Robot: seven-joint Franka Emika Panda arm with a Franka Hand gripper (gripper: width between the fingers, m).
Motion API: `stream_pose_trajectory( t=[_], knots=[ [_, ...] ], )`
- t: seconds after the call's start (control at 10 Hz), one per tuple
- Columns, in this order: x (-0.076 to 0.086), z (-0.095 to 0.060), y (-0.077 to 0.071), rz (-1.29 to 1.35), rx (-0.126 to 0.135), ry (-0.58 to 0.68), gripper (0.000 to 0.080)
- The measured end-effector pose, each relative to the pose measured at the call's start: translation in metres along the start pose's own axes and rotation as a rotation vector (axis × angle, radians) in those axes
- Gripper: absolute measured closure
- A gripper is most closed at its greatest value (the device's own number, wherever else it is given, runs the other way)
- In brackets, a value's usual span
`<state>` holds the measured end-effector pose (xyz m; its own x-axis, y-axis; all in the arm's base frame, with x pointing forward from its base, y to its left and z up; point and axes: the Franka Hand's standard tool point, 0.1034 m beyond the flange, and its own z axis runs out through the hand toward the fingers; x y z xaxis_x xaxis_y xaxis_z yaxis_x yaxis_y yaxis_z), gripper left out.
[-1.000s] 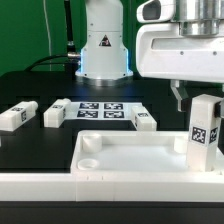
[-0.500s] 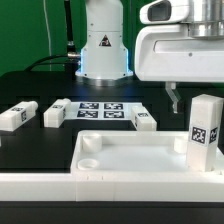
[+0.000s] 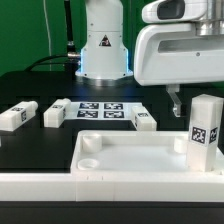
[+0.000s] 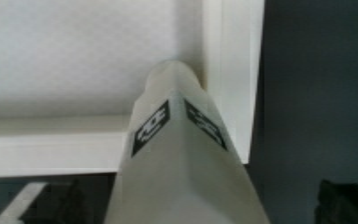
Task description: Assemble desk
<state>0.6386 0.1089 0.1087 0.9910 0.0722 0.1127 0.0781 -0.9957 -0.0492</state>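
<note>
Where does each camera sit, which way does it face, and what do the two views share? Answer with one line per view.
Exterior view: low and close, facing across the desk top toward the robot base; base, wrist housing and one finger show.
Wrist view: on the wrist, looking down the upright leg; dark fingertips sit either side, clear of it.
Shared: that upright leg and the desk top's rim.

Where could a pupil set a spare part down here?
Free: the desk top's floor between corner socket and upright leg; bare table between it and two loose legs. Crowded: the back strip, a third leg beside the marker board.
</note>
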Motion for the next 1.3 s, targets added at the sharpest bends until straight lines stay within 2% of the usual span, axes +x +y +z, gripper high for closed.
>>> stream_pose_trajectory(
  t=[0.3, 0.7, 0.9, 1.0, 1.3],
  knots=[
    [0.0009, -0.0007, -0.0007, -0.211, -0.008, 0.001, 0.015],
    [0.0015, -0.0006, 0.0053, -0.389, -0.01, 0.003, 0.015],
    [0.0015, -0.0006, 0.0051, -0.387, -0.009, 0.003, 0.0409],
    [0.0015, -0.0006, 0.0052, -0.387, -0.009, 0.003, 0.0511],
    [0.0015, -0.0006, 0.0052, -0.351, -0.009, 0.003, 0.0511]
  ],
)
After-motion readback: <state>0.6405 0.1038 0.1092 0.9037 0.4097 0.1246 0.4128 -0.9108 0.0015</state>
